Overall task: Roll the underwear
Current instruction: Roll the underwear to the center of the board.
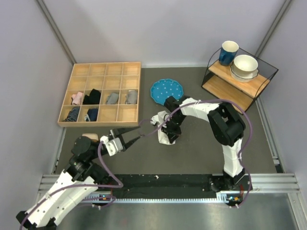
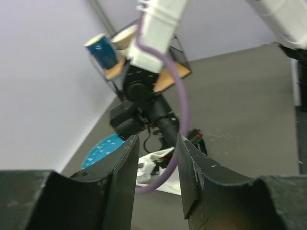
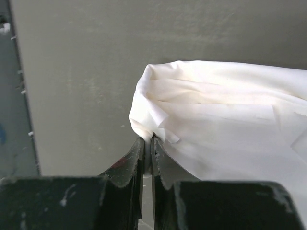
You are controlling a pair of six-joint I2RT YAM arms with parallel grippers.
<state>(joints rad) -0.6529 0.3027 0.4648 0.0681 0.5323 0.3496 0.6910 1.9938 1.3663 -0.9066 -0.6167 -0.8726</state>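
The underwear [image 1: 167,138] lies folded in a flat white strip on the grey table [image 1: 201,153], near its middle and just on the near side of the blue plate [image 1: 166,91]. A fold at the edge of the cloth is pinched by the right gripper [image 3: 147,140], whose jaws are closed tight on it. The left gripper [image 1: 142,137] is held just left of the strip, its jaws parted narrowly with nothing between them. A wooden compartment tray [image 1: 106,63] is seen at the far left, and a shelf [image 1: 225,88] with a cup [image 1: 229,51] at the far right.
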